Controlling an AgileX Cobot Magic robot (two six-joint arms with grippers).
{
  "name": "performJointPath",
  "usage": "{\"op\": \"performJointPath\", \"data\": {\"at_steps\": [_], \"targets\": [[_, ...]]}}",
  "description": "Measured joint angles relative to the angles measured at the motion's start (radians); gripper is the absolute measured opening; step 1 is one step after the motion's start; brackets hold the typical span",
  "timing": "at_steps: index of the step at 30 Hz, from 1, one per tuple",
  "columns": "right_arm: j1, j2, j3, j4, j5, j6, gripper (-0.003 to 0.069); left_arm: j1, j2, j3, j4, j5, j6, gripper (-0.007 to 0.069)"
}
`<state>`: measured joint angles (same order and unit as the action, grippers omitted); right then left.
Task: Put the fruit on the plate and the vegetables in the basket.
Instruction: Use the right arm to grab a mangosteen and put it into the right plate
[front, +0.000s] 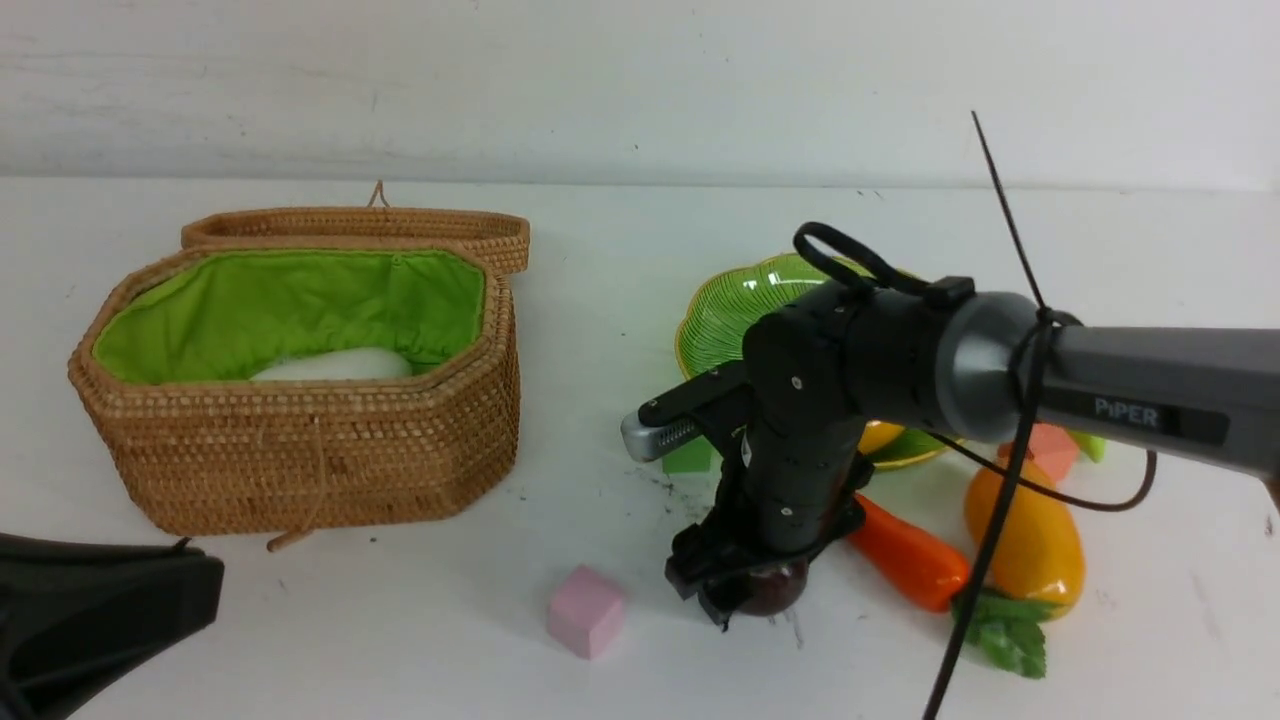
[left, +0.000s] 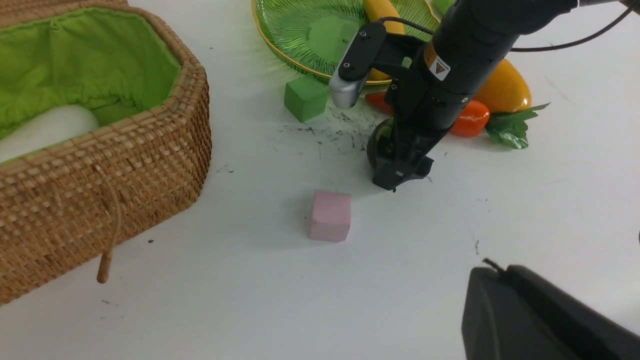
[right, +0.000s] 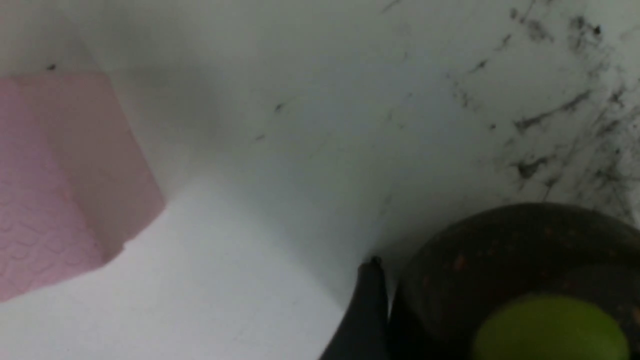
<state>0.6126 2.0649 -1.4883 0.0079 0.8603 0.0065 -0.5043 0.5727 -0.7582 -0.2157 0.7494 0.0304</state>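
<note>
2 jaws of the right gripper (front: 738, 595) stand wide astride the mangosteen (front: 780, 592) — centre, squeeze gently, lift to the plate (front: 720, 320).

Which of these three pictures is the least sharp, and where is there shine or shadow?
Right wrist view: least sharp, the pink cube and the mangosteen look soft-edged. Front view: fairly sharp, a pale sheen on the mango. Left wrist view: clear, even light, a faint shadow around the cube.

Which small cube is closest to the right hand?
The pink cube, alone just left of the right hand; the green cube and salmon cube sit farther back by the plate.
</note>
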Motion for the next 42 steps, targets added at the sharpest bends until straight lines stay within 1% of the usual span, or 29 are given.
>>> {"op": "performJointPath", "data": {"at_steps": [1,3,8,12,15,17,20,22,24,28,30,31,33,36,40,42], "targets": [[0.000,0.000,0.000,0.000,0.000,0.000,0.0590,0.000,0.000,0.000,0.000,0.000,0.000,-0.0013],[0.000,0.000,-0.006,0.004,0.014,0.000,0.0578,0.000,0.000,0.000,0.000,0.000,0.000,-0.0013],[0.000,-0.023,-0.063,0.018,0.090,0.000,0.0578,0.000,0.000,0.000,0.000,-0.010,0.000,-0.0013],[-0.002,-0.086,-0.154,0.007,0.130,0.000,0.0578,0.000,0.000,0.000,-0.007,-0.078,0.000,-0.0013],[-0.021,-0.125,-0.230,-0.017,0.118,0.000,0.0578,0.000,0.000,0.000,-0.009,-0.122,0.000,-0.0013],[-0.071,-0.134,-0.285,-0.038,0.063,0.020,0.0578,0.000,0.000,0.000,-0.009,-0.153,0.000,-0.0013],[-0.155,-0.118,-0.304,-0.036,-0.042,0.046,0.0578,0.000,0.000,0.000,-0.009,-0.162,0.000,-0.0013],[-0.211,-0.080,-0.306,-0.008,-0.122,0.050,0.0578,0.000,0.000,0.000,-0.015,-0.163,0.000,-0.0013],[-0.242,-0.035,-0.306,0.031,-0.187,0.049,0.0578,0.000,0.000,0.000,-0.019,-0.163,0.000,-0.0013],[-0.257,0.041,-0.306,0.090,-0.297,0.040,0.0578,0.000,0.000,0.000,-0.052,-0.163,0.000,-0.0013],[-0.258,0.064,-0.306,0.095,-0.322,0.031,0.0583,0.000,0.000,0.000,-0.072,-0.162,0.000,-0.0013],[-0.258,0.083,-0.306,0.090,-0.337,0.023,0.0626,-0.001,0.000,0.000,-0.089,-0.155,0.000,-0.0013],[-0.258,0.090,-0.306,0.074,-0.340,0.022,0.0665,-0.001,0.000,0.000,-0.094,-0.143,0.000,-0.0013],[-0.258,0.084,-0.306,0.050,-0.319,0.022,0.0678,-0.001,0.000,0.000,-0.094,-0.119,0.000,-0.0013],[-0.258,0.053,-0.306,0.039,-0.249,0.022,0.0661,-0.001,0.000,0.000,-0.096,-0.101,0.000,-0.0013],[-0.258,-0.017,-0.306,0.037,-0.153,0.022,0.0613,-0.001,0.000,0.000,-0.097,-0.098,0.005,-0.0013]]}}
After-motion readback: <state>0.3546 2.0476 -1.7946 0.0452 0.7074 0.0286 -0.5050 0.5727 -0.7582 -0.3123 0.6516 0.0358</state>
